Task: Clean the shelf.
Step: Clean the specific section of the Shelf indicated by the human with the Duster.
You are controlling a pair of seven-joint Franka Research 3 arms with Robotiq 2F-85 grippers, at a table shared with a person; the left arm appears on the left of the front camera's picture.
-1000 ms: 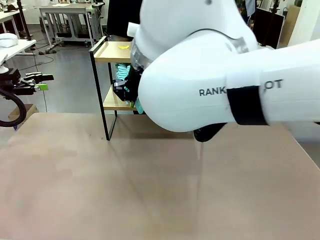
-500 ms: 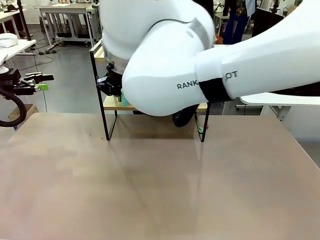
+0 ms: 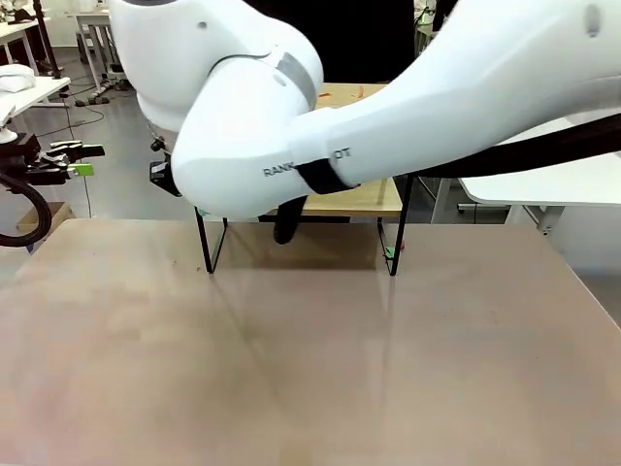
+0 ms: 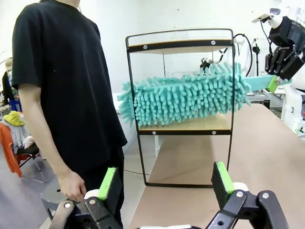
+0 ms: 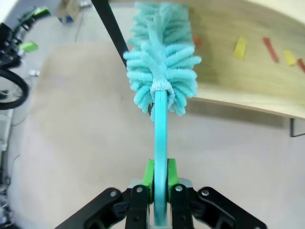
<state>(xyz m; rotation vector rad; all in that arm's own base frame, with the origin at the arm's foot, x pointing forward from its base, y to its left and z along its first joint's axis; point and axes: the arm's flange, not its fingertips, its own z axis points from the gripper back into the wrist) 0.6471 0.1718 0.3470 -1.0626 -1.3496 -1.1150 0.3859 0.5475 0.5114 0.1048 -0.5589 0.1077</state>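
Over at the far side of the surface (image 3: 291, 369) you've got the shelf (image 3: 361, 200), a thin black frame with two light wooden boards. A person (image 4: 66, 86) in a black tee is standing right behind it, arm hanging down.

The right hand (image 5: 160, 177) is clamped tight on the teal handle of a fluffy teal duster (image 5: 162, 67). From the left wrist camera, the duster head is poked in between the two boards, fibres down around the lower one, with its tip sticking out past the frame on the person's side. The big white right arm reaches across the front view and hides a good chunk of the shelf.

The right wrist cam shows little yellow and red scraps (image 5: 239, 46) on a board beside the duster head. Can't tell which tier, honestly.

The left hand (image 4: 167, 183) has its jaws spread wide with nothing between them. It's off to the left, well apart from the shelf and facing its end.
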